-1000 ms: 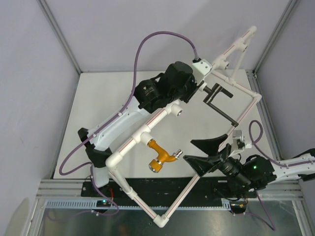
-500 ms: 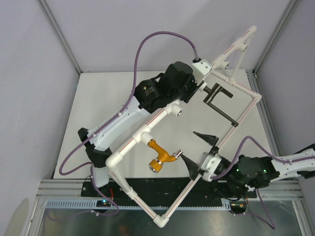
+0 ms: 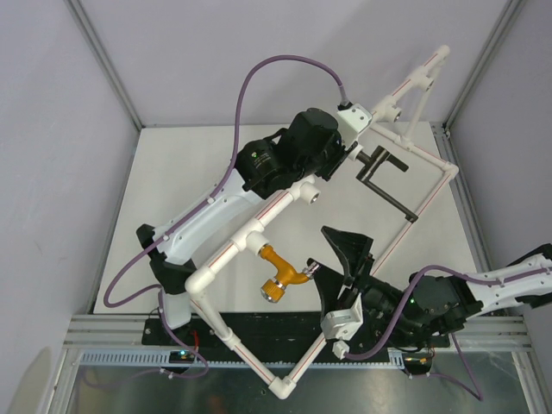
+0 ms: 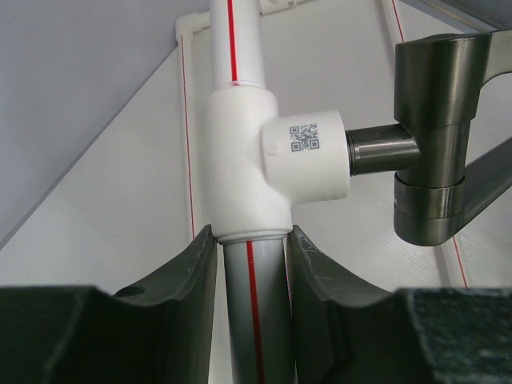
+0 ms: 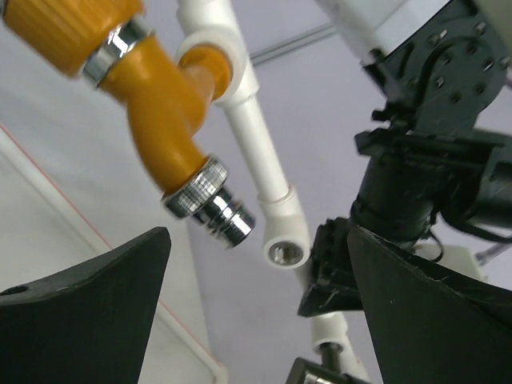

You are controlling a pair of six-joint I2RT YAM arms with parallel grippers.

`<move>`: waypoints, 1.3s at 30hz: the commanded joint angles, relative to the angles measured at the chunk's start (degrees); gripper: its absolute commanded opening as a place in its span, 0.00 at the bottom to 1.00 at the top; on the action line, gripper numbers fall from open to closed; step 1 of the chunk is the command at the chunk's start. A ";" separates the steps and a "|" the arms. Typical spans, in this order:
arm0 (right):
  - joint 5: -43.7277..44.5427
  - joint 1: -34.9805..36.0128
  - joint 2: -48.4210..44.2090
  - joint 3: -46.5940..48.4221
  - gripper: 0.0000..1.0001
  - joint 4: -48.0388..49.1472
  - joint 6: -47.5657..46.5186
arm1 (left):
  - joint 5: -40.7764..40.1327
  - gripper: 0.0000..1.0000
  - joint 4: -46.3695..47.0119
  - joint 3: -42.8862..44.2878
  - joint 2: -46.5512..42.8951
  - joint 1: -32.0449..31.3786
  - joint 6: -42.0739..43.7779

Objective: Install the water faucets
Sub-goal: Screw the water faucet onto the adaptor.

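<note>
The orange-brass tap [image 3: 281, 274] sits in a tee of the white pipe frame [image 3: 226, 252], its silver end pointing right. In the right wrist view the tap [image 5: 156, 92] is at the upper left, its silver end [image 5: 214, 210] above the gap between my fingers. My right gripper [image 3: 326, 264] is open and empty, just right of that end, also in its own view [image 5: 256, 320]. The black tap [image 3: 381, 174] with its long arm sits in a tee with a QR label [image 4: 308, 156]. My left gripper [image 3: 348, 147] is shut on the frame's pipe [image 4: 250, 304] just below that tee.
An unfilled round socket [image 5: 286, 253] of the frame lies just beyond the orange tap's silver end. The left arm's black wrist [image 5: 436, 112] stands behind it. The frame's far end [image 3: 427, 73] sticks up at the back right; its near corner [image 3: 283, 386] overhangs the table's front rail.
My right gripper has rolled over and swung left toward the orange tap's silver end, staying open. The left arm, the frame and both taps have not moved.
</note>
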 commanded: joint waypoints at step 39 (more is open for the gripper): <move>-2.07 1.50 18.23 4.79 0.00 13.50 28.24 | -2.69 0.09 -18.01 -7.02 10.30 2.39 3.58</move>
